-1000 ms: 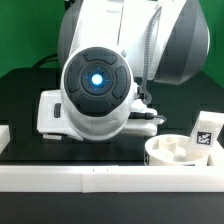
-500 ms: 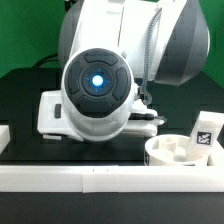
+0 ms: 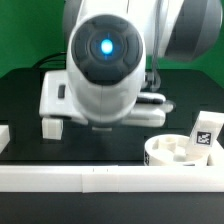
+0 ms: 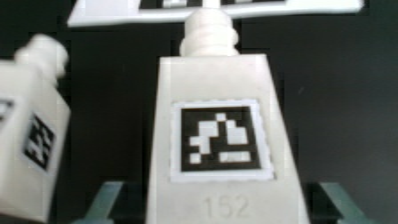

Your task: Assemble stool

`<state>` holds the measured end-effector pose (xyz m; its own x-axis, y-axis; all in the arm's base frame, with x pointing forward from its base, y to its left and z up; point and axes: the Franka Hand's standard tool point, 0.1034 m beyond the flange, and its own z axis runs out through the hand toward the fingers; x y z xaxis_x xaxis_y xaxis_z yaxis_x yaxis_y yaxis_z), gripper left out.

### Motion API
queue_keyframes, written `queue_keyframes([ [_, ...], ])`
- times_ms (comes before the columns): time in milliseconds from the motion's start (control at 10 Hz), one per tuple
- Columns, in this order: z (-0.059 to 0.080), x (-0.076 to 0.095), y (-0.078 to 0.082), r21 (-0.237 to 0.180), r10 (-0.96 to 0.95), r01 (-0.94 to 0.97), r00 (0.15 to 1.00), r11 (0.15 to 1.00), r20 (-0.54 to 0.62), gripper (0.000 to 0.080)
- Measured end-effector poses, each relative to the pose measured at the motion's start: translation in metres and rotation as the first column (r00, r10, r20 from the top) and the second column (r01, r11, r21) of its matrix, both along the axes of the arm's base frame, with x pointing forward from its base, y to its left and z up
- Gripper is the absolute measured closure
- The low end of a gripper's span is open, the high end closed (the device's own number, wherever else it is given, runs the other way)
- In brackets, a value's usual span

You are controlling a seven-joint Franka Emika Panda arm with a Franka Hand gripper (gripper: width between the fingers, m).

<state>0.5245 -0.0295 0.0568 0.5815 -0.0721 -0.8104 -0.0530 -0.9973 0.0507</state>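
Note:
In the wrist view a white stool leg [image 4: 221, 120] is held above the black table, with a black-and-white tag and the number 152 on it. Its peg [image 4: 210, 35] points toward the marker board [image 4: 125, 12]. My gripper [image 4: 222, 205] is closed on this leg. A second tagged leg [image 4: 32, 120] lies tilted beside it. In the exterior view the round seat disc [image 3: 176, 153] sits at the front on the exterior view's right, with a third tagged leg [image 3: 207, 132] at it. The arm's body [image 3: 105, 60] hides the gripper there.
A long white border bar [image 3: 100, 180] runs along the table's front edge. Another bar end [image 3: 5, 137] shows at the exterior view's left. A white block [image 3: 52, 127] shows under the arm on that side. A green backdrop stands behind.
In the exterior view the arm's body has shifted up and toward the exterior view's right. This uncovers the white block under it at the left. The seat and its leg have not moved.

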Motion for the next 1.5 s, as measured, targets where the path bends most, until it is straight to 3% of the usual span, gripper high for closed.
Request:
queue_keyframes([
  [200, 0.028, 0.009, 0.004, -0.025, -0.031, 0.031, 1.000, 0.999, -0.003, 0.0462],
  [300, 0.033, 0.018, 0.004, -0.035, -0.029, 0.030, 0.999, 0.999, 0.031, 0.0462],
  [600, 0.023, 0.029, 0.002, -0.038, -0.021, 0.026, 0.990, 0.999, 0.136, 0.0462],
  [700, 0.021, 0.054, 0.005, -0.042, 0.004, 0.011, 0.942, 0.999, 0.337, 0.0462],
  [800, 0.029, 0.048, 0.010, -0.037, -0.005, 0.023, 0.906, 0.999, 0.424, 0.0462],
  [1000, 0.042, 0.055, 0.021, -0.039, -0.014, 0.045, 0.808, 0.998, 0.589, 0.0462],
  [1200, 0.055, 0.068, 0.031, -0.031, 0.000, 0.036, 0.654, 0.999, 0.756, 0.0462],
  [1400, 0.050, 0.068, 0.030, -0.042, 0.017, 0.037, 0.517, 0.998, 0.856, 0.0462],
  [1500, 0.052, 0.075, 0.030, -0.053, 0.035, 0.036, 0.398, 0.998, 0.917, 0.0462],
])
